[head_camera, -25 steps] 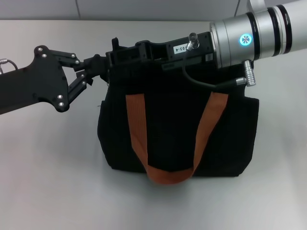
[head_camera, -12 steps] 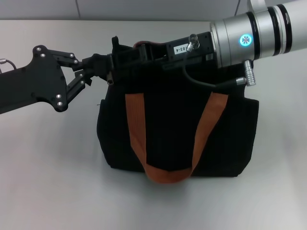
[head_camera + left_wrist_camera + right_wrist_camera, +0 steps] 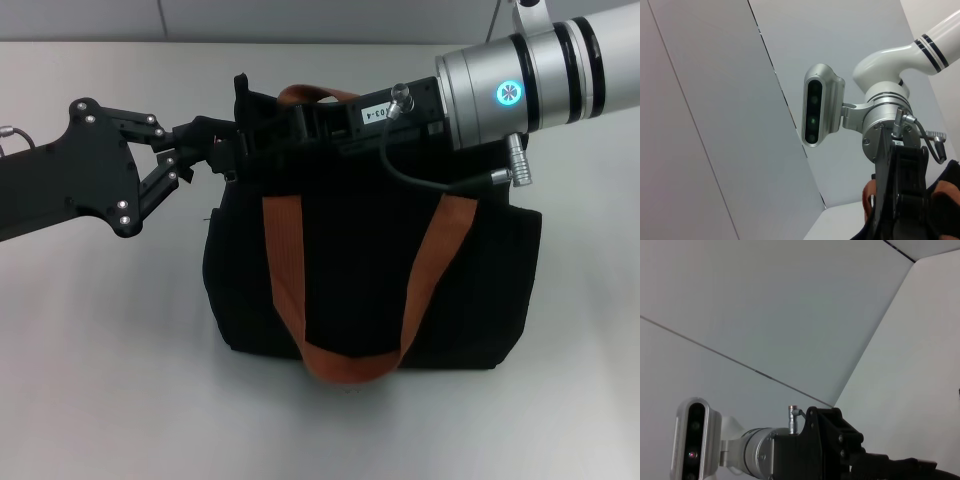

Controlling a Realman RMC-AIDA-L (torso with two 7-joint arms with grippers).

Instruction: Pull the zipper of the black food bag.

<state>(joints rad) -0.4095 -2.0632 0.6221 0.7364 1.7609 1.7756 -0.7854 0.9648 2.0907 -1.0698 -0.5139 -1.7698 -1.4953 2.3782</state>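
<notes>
While the zipper pull itself is hidden behind the two grippers, the black food bag (image 3: pixel 370 285) stands upright at the middle of the white table (image 3: pixel 100 380), its orange front handle (image 3: pixel 350 290) hanging down the near face. A second orange handle (image 3: pixel 315 95) rises at the far top edge. The left gripper (image 3: pixel 222 150) reaches in from the left to the bag's upper left corner, its fingers pressed together on something there. The right gripper (image 3: pixel 275 125) lies along the bag's top from the right; I cannot tell how its fingers are set.
</notes>
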